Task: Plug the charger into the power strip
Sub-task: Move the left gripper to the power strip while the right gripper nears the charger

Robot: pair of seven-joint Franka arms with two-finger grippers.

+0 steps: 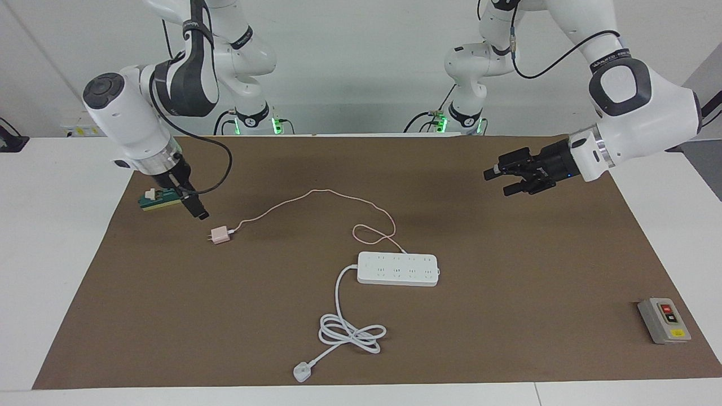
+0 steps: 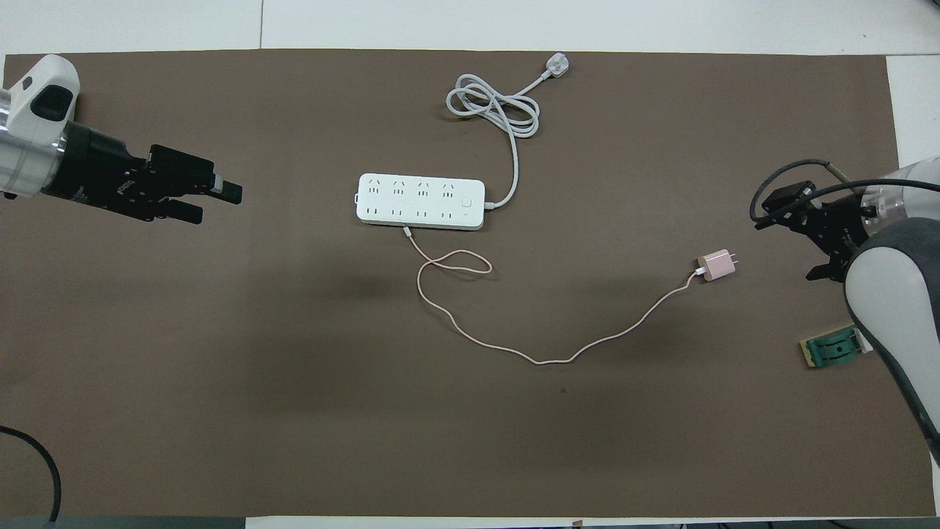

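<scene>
Brown mat covering the table, long white rectangular power strip lying mid-mat, left gripper hanging over bare mat, fingers spread, gripping nothing, right gripper hanging empty with fingers spread, well above the mat, off to the side of the small pale pink cube charger lying unplugged toward the right arm's end.

A white table stands against a plain white wall. A large brown mat covers most of the tabletop, leaving white margins at both ends and along the edge farthest from the wall. The lighting is even and bright, casting soft, faint shadows on the mat.
</scene>
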